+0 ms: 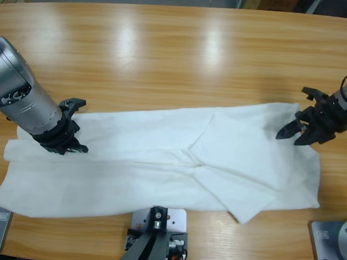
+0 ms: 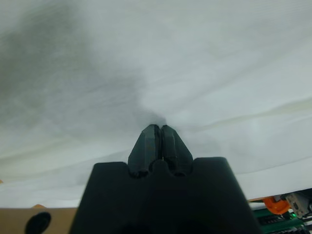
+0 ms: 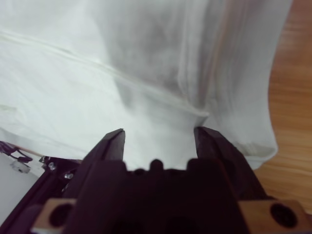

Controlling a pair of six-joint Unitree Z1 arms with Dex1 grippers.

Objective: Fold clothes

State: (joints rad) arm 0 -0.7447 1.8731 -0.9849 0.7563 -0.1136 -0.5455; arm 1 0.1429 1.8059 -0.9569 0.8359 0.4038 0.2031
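Left fingers (image 2: 157,141) pressed together, tips down into the white T-shirt (image 1: 159,164) near its left end, no visible fold between them (hard to call a real pinch). Right fingers (image 3: 159,141) spread, hovering just over the cloth at the opposite end. Shirt stretched long across the counter (image 1: 166,53), running left-right between both arms, one end under each. Right end double-layered already, probably the next grab.

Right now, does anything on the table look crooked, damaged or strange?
Nothing looks damaged or spilled. The white T-shirt lies stretched across the wooden table, partly folded; one folded corner pokes past its near edge, slightly askew.
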